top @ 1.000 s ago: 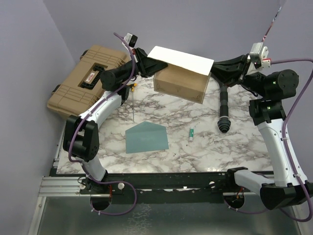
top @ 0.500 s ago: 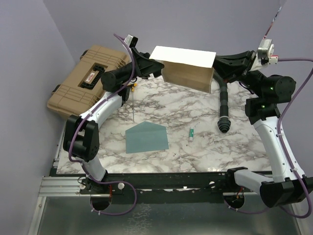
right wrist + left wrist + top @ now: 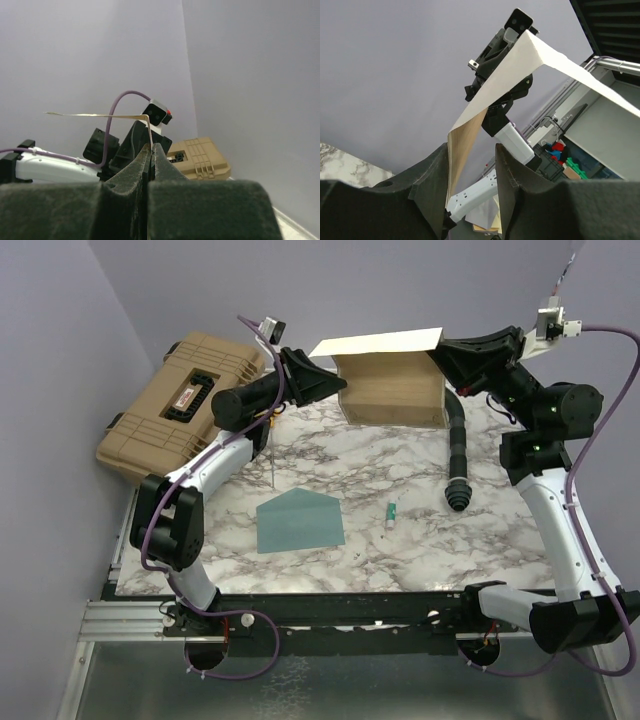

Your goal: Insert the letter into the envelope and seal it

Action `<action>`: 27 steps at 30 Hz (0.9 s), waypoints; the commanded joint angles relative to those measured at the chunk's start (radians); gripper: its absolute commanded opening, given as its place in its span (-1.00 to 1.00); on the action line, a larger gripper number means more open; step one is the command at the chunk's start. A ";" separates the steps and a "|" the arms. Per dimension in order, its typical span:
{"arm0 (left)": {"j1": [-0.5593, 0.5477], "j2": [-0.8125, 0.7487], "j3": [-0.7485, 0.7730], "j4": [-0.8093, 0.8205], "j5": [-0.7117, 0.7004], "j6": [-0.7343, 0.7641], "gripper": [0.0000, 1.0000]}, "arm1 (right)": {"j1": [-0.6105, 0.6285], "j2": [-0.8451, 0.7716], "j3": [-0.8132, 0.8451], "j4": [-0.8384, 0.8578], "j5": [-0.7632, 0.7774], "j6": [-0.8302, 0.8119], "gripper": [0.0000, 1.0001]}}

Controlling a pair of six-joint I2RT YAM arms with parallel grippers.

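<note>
The letter point(image 3: 392, 395), a tan sheet folded over with a white top panel, hangs in the air over the back of the table. My right gripper point(image 3: 438, 352) is shut on its upper right corner; in the right wrist view the paper point(image 3: 100, 115) shows edge-on, pinched at the right gripper point(image 3: 151, 146). My left gripper point(image 3: 335, 388) is at the sheet's left edge. In the left wrist view its jaws stand apart, and the letter point(image 3: 505, 80) runs down beside the left finger of the left gripper point(image 3: 471, 149), unclamped. The teal envelope point(image 3: 299, 520) lies flat on the table, flap pointing away.
A tan hard case point(image 3: 180, 405) sits at the back left, partly off the marble table point(image 3: 400, 550). A black ribbed hose point(image 3: 457, 455) lies at the right. A small green and white stick point(image 3: 391, 512) lies right of the envelope. A thin rod point(image 3: 271, 455) lies above the envelope.
My left gripper's jaws have come apart from the letter's edge. The right arm has risen and drawn the letter right, so its tan face now hangs upright.
</note>
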 commanded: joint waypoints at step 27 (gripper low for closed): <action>-0.048 -0.010 -0.029 0.039 -0.035 -0.013 -1.00 | 0.001 0.026 -0.040 0.147 -0.334 -0.019 -0.53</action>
